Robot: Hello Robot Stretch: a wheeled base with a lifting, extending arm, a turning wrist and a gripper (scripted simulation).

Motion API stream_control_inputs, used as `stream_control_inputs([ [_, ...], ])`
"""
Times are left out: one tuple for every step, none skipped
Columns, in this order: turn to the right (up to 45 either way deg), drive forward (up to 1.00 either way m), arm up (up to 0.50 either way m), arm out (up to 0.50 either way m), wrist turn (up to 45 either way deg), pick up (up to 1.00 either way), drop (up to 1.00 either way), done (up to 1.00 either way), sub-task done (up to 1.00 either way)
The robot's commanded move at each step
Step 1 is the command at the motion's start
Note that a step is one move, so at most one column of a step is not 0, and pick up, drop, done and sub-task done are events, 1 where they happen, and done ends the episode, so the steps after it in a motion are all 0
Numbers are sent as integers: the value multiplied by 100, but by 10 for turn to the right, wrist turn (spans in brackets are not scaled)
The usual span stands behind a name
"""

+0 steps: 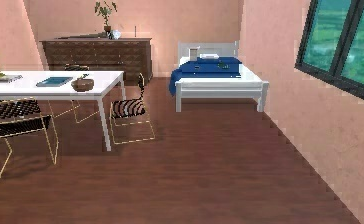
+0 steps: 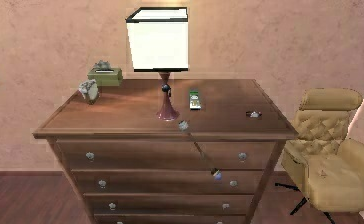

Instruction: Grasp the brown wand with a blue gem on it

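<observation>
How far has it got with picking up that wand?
Done: the robot seems parked beside the dresser, where a thin brown stick, likely the wand, lies across the top's front edge. In hand: apparently lining up on it. Left: the whole grasp.

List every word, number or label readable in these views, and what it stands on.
No readable text anywhere.
Green box on the brown wooden dresser: any print too small.
Small round clock: face too small.
Pale slim remote: buttons unreadable.
Flat blue book on the white table: too small.

Pose of arm, wrist and gripper unknown; gripper's state likewise.
</observation>
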Motion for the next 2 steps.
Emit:
stream_control_inputs([
  [0, 0, 50, 0, 0, 0, 0, 0, 0],
  [0, 0, 36, 0, 0, 0, 0, 0, 0],
])
